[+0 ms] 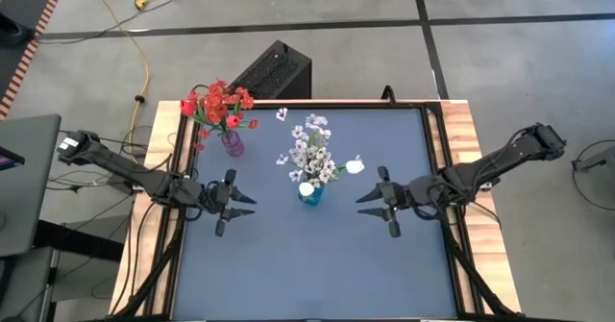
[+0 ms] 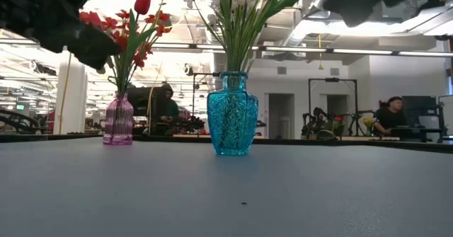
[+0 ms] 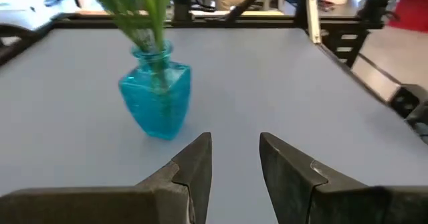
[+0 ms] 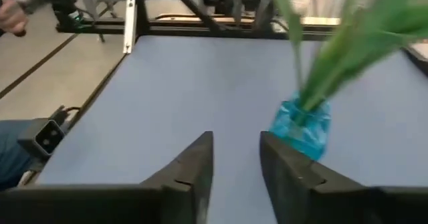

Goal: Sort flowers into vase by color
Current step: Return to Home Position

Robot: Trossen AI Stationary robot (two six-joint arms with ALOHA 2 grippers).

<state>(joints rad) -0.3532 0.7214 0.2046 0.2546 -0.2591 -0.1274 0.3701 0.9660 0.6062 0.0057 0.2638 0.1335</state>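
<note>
high view has the left fingers (image 1: 252,205) and right fingers (image 1: 361,207) facing each other across the middle of the desk (image 1: 317,274). each pair is apart and holds nothing, and the 2 wrist views show the same bare gap.

the blue vase (image 1: 310,193) stands between them, a little to the far side of the line joining the tips. the white flowers (image 1: 309,154) stand upright in it and fan outward. 1 white bloom (image 1: 355,166) leans out toward the right fingers and is near them.

the purple vase (image 1: 232,144) with the red flowers (image 1: 219,104) stands at the far left, just beyond the left fingers. the left arm is the nearer to it and the right arm is well apart.

a pale bloom (image 1: 282,114) shows near the far edge between the vases. i cannot tell whether it lies loose or belongs to a spray.

sorting looks done, so what remains is drawing each arm back outward, away from the blue vase. the right arm's risk is brushing that leaning bloom.
</note>
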